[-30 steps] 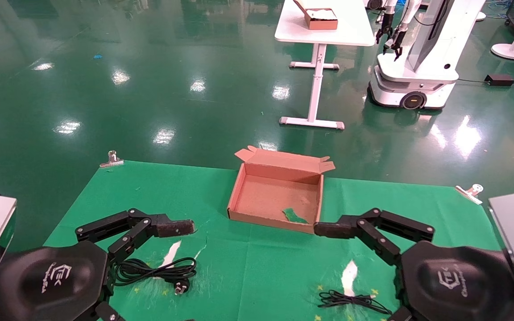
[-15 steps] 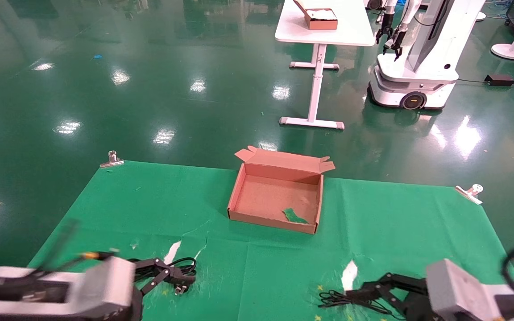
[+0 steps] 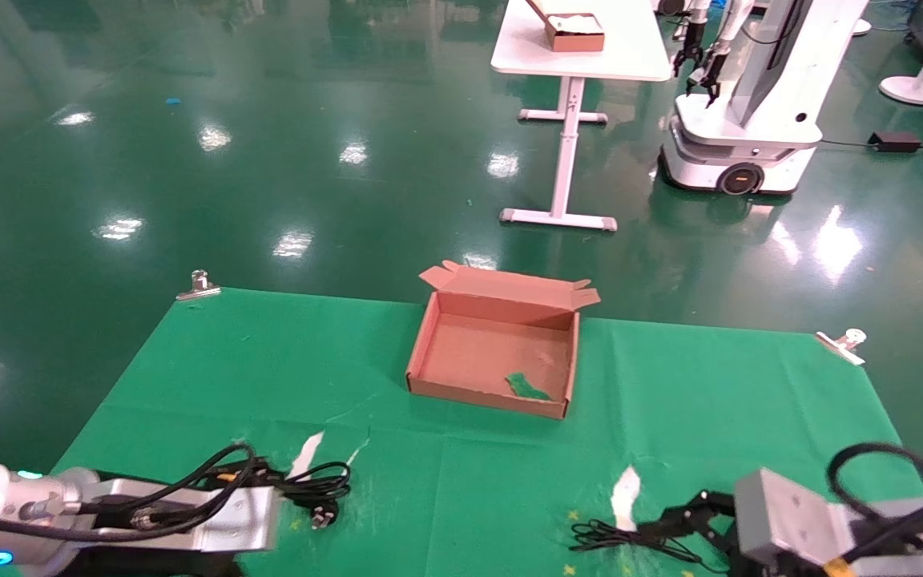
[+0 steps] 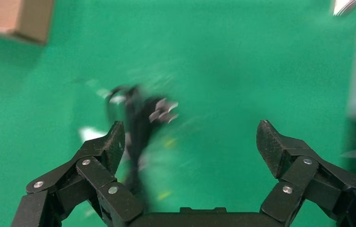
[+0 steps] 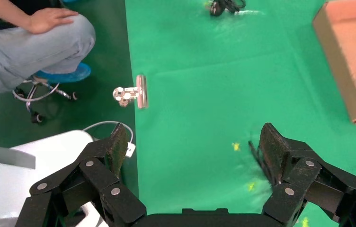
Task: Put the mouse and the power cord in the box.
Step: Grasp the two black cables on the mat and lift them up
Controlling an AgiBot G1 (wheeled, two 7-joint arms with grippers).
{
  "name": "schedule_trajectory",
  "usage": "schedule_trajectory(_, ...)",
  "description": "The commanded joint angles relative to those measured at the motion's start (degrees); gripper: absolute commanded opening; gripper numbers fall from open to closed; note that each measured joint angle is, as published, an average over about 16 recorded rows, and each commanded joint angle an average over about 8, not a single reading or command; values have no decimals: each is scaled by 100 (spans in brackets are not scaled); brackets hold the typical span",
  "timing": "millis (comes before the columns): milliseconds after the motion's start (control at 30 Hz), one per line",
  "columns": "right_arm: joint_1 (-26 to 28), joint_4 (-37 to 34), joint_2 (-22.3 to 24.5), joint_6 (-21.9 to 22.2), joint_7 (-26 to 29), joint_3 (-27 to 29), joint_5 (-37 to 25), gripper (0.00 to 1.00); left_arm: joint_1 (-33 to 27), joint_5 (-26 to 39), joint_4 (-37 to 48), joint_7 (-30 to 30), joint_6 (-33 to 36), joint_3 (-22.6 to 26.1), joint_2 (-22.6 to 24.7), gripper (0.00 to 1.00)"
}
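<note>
One box, one power cord, one thin wire bundle; two grippers low over the green cloth.
Box (image 3: 493,353) open, mid-cloth. Power cord (image 3: 313,489) near left gripper (image 4: 189,142), jaws wide, empty. Right gripper (image 5: 191,142) spread wide, empty, by mouse wire (image 3: 630,538); mouse body not discernible.

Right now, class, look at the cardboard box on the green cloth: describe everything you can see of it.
The box is a shallow brown cardboard rectangle lying open on the green cloth, near the middle of its far half. Its hinged lid stands up along the far wall, with small flaps splayed at both ends. Inside lies only a small green scrap near the front right corner. Neither gripper touches it.
</note>
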Motion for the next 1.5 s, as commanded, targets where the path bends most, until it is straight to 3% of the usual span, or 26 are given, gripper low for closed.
schedule_trajectory(33,1,-18,-10,-7,-26,-7,6,100,-28,211,2,82,-63,70,33,100)
schedule_trajectory(300,0,-4,-6,72,44,43,130,100,-318,2189,371,-1018,-336,622,853,100)
schedule_trajectory(500,-28,23,35,103,84,63,184,100,-528,3022,1159,-1476,-443,895,1488,100)
schedule_trajectory(867,-149,21,33,157,81,64,281,100,-751,3286,2226,-1331,-794,1009,2018,100)
schedule_trajectory(1267,-113,17,-31,134,133,-33,154,100,-737,3617,2285,-1458,-970,1106,2114,100)
schedule_trajectory(1500,69,3,-59,36,271,-218,-273,100,-740,3573,2358,-1446,-978,1088,2120,100)
